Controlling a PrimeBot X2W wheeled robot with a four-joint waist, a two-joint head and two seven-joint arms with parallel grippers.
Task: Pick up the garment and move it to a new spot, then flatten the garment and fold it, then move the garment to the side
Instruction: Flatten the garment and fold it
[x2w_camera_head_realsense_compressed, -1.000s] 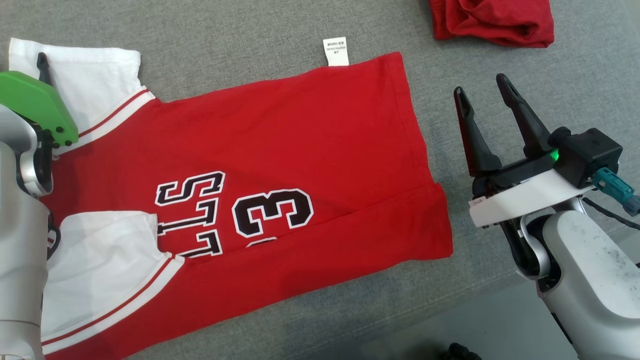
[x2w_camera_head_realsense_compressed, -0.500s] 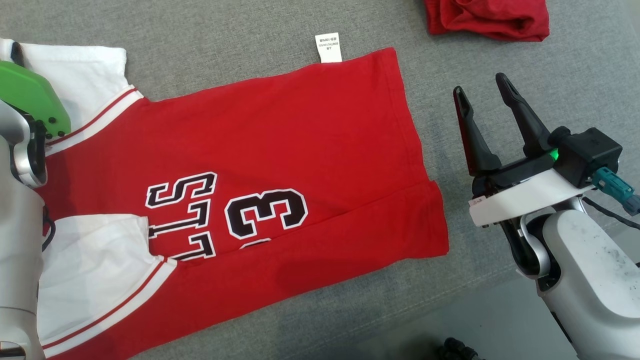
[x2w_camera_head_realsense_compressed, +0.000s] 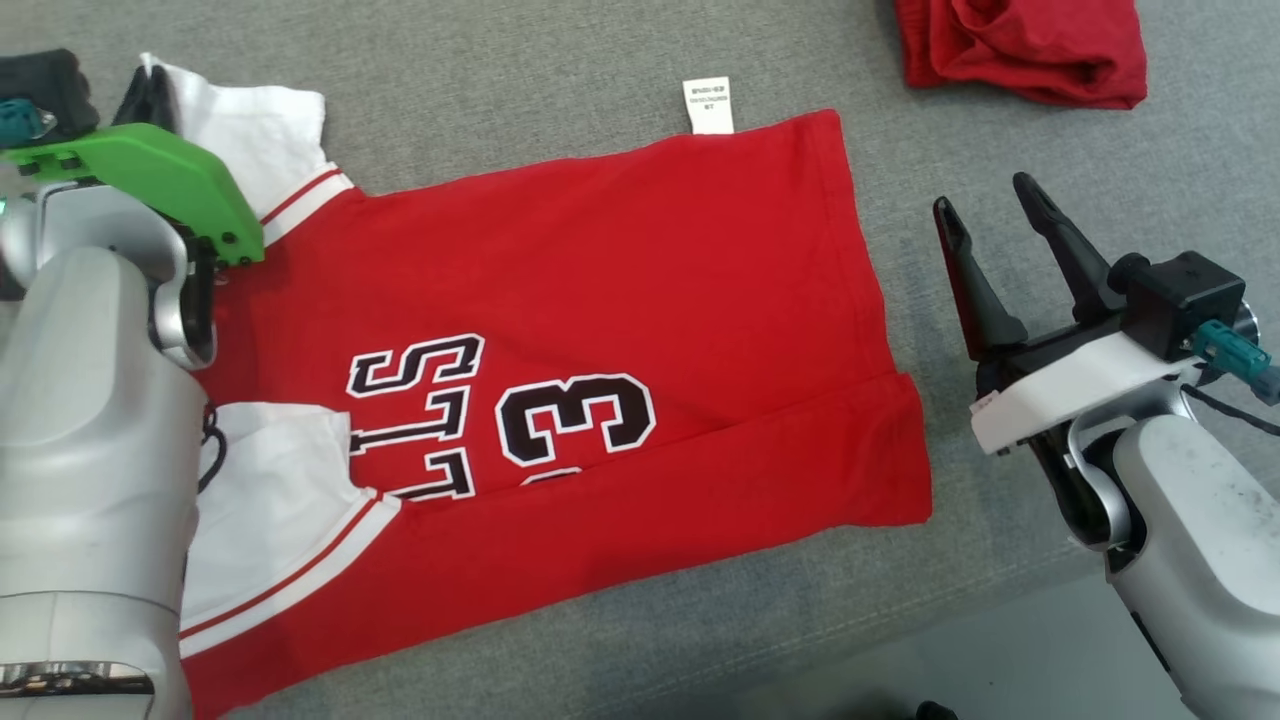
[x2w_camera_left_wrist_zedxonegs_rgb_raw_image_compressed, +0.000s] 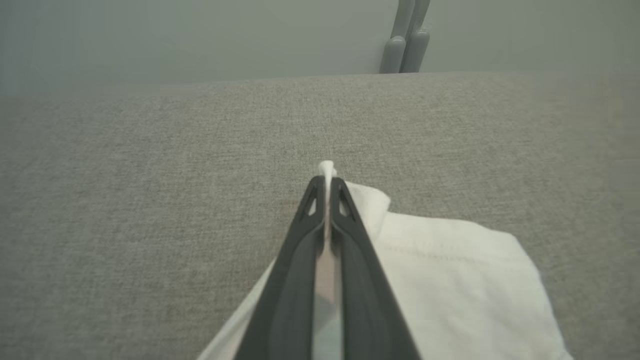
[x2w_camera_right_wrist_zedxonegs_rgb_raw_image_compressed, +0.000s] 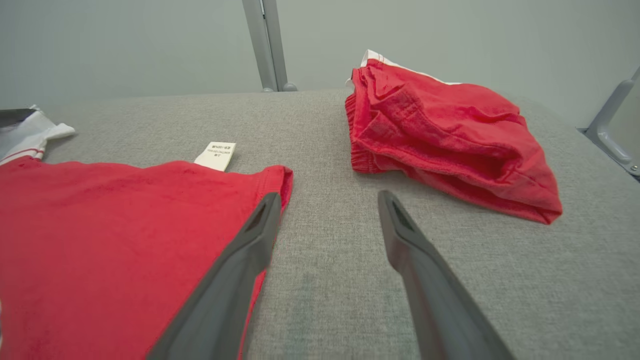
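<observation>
Head view: jersey (x2w_camera_head_realsense_compressed: 600, 330), red with white sleeves and black lettering, flat on the grey counter (x2w_camera_head_realsense_compressed: 500, 50). Left wrist view: left jaws clamped on the far-left sleeve corner (x2w_camera_left_wrist_zedxonegs_rgb_raw_image_compressed: 450, 260). Right wrist view: right jaws apart beside the hem; red bundle (x2w_camera_right_wrist_zedxonegs_rgb_raw_image_compressed: 440, 140) beyond.

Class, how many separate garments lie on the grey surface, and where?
2. The red jersey lies spread across the middle; a bunched red garment sits beyond its far right corner, apart from it. Others may lie out of frame.
</observation>
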